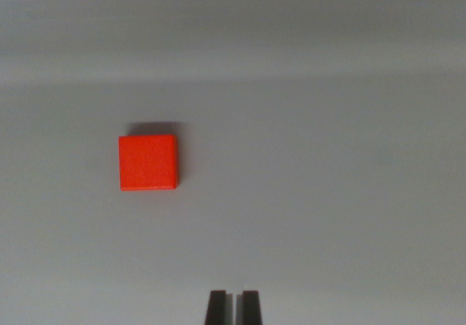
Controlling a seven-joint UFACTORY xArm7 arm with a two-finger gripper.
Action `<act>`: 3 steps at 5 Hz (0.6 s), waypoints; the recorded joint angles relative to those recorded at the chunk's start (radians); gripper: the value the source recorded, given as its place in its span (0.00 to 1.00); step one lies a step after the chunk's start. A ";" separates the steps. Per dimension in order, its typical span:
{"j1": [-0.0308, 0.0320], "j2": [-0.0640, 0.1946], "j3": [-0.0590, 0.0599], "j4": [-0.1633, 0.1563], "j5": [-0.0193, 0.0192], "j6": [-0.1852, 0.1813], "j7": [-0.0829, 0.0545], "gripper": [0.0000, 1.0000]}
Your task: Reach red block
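Observation:
A red block (148, 162) lies flat on the pale grey surface, left of centre in the wrist view. It looks square from above and casts a short shadow along its upper edge. My gripper (233, 307) shows at the bottom edge as two dark fingertips with only a thin slit between them, so it is shut on nothing. The block sits up and to the wrist view's left of the fingertips, well apart from them.
The grey surface (328, 157) fills the whole view. Faint lighter and darker bands run across its upper part. No other object shows.

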 joint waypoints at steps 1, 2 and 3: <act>0.0067 0.039 0.008 -0.007 -0.0023 -0.043 0.003 0.00; 0.0067 0.039 0.008 -0.007 -0.0023 -0.043 0.003 0.00; 0.0139 0.082 0.016 -0.014 -0.0048 -0.090 0.006 0.00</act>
